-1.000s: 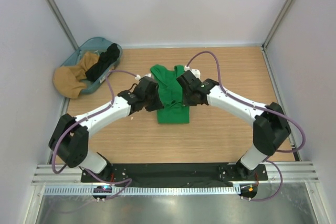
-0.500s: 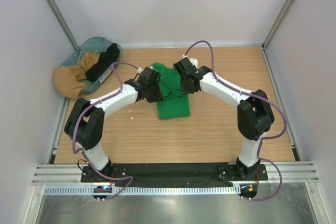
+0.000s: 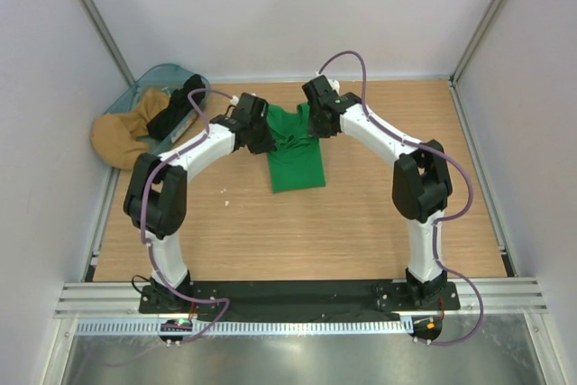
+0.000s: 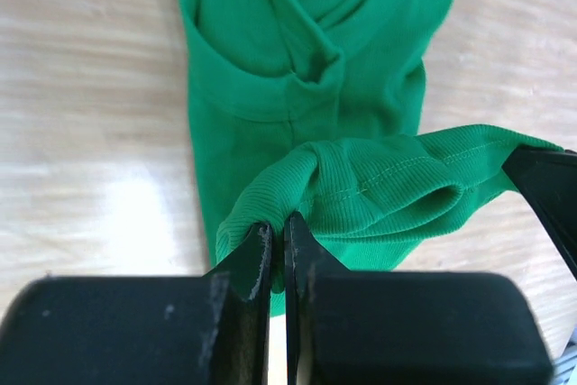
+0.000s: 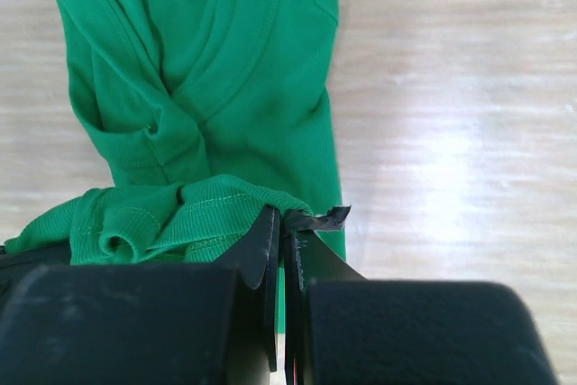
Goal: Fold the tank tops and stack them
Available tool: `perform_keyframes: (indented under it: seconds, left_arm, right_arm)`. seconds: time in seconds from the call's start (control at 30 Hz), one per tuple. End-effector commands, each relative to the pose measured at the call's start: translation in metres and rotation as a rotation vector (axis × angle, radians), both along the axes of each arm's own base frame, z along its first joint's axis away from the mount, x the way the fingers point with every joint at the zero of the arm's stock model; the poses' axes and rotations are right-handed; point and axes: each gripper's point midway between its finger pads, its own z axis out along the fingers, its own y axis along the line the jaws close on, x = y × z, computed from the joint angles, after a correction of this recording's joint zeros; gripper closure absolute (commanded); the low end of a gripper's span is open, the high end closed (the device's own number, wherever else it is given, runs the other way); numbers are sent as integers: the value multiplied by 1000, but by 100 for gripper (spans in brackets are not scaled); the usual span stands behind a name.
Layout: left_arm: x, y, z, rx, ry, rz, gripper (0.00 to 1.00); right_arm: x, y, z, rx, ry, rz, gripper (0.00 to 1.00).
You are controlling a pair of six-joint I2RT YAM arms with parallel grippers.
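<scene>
The green tank top (image 3: 296,155), pinched at twelve o'clock by left pincer (image 4: 278,250) and right pincer (image 5: 287,241), could be dropped through slippage.

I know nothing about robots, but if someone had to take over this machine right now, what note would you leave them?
Left gripper: shut, pinching one end of the green tank top hem.
Right gripper: shut on the other end of that hem.
The green tank top lies on the table's far side, its held edge raised over the rest. The fold is unfinished.
The black tank top is in the blue basket at far left, beside a tan cloth.
Left to do: lay this fold down, fold the black one, stack both.
</scene>
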Motion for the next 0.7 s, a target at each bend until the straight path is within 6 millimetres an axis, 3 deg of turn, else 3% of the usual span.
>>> perform_keyframes:
  seconds: [0.0,0.03,0.07,0.1,0.13,0.17,0.27,0.43,0.5,0.53,0.6,0.67]
  left_arm:
    - [21,6,6,-23,-13,1,100]
    - [27,9,-1,-17,-8,3,99]
    - [31,10,-4,-12,-9,7,85]
    - [39,13,-7,0,-15,22,77]
    - [44,14,-6,0,-23,23,66]
    - [50,14,0,-7,-40,22,46]
    - [58,20,19,7,-94,31,27]
    - [40,22,47,-30,-146,4,21]
    - [30,18,47,-60,-145,-16,22]
    - [19,19,41,-64,-130,-26,24]
    - [11,17,34,-74,-123,-35,25]
    - [6,20,20,-66,-106,-29,26]
  right_arm:
    - [28,9,3,36,-41,6,97]
    - [35,13,3,41,-49,6,95]
    - [38,12,-1,35,-46,-5,88]
    - [45,8,-10,17,-45,-25,67]
    - [49,6,-10,15,-57,-36,58]
    - [55,4,-8,22,-79,-51,45]
    - [55,-1,5,41,-115,-59,34]
    - [22,-12,10,87,-133,-42,33]
    - [-1,-21,-3,96,-106,-41,35]
    - [-3,-15,-4,135,-115,-20,37]
    - [-18,-16,-19,143,-87,13,40]
    - [-18,-11,-24,164,-83,40,46]
